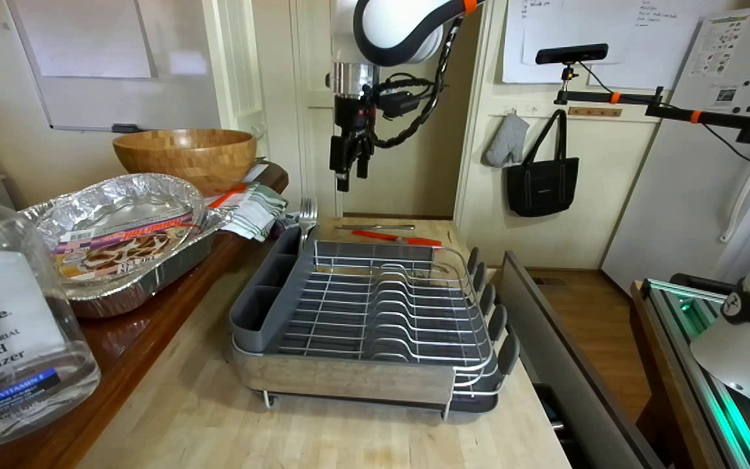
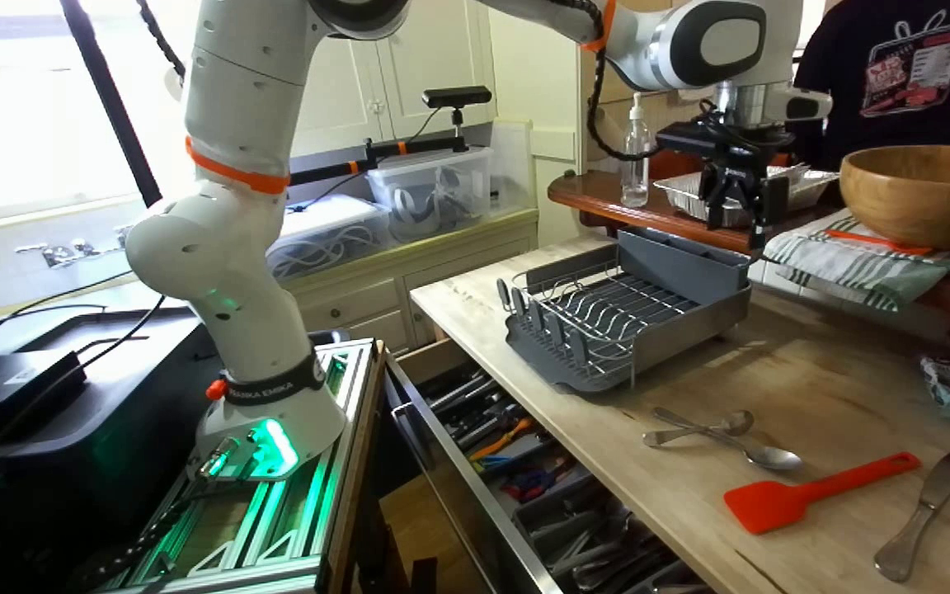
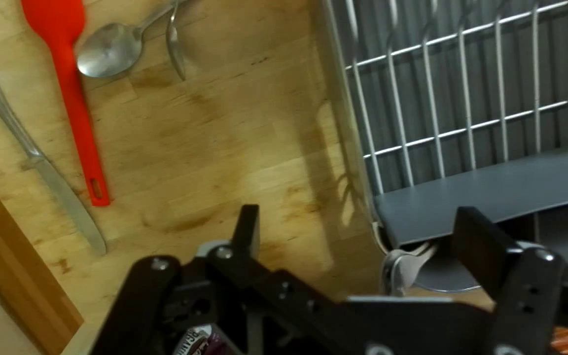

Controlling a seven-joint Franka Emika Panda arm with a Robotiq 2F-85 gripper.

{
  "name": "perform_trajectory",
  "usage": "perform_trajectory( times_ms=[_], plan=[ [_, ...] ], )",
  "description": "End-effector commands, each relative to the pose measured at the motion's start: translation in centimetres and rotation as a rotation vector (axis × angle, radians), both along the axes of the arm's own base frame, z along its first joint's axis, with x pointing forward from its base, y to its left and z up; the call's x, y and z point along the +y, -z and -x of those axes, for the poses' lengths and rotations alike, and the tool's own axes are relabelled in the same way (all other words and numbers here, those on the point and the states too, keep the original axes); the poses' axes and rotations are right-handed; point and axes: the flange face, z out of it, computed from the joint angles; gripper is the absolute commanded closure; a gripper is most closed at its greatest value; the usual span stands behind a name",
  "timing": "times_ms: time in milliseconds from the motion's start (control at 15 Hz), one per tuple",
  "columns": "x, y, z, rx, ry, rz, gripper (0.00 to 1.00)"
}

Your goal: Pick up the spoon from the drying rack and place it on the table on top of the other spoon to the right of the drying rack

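Observation:
Two silvery spoons lie crossed on the table. One spoon has its bowl nearer the red spatula; the other spoon's bowl is nearer the drying rack. In the wrist view, one spoon lies close to the spatula and the other spoon is partly cut off by the top edge. I cannot tell which lies on top. The drying rack holds no spoon that I can make out. My gripper is open and empty, high above the rack's cutlery-holder corner, also in both exterior views.
Forks stand up in the grey cutlery holder, under the gripper. A red spatula and a knife lie beyond the spoons. A wooden bowl and foil trays stand on the higher brown shelf. An open drawer runs along the table.

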Motion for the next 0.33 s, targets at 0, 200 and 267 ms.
perform_trajectory(
  times_ms=[0, 200, 267],
  plan=[
    [0.6, -0.6, 0.6, 0.002, 0.001, -0.023, 0.00],
    [1.4, -1.5, 1.8, 0.003, -0.001, -0.047, 0.00],
    [1.4, -1.5, 2.0, 0.003, 0.000, -0.047, 0.00]
  ],
)
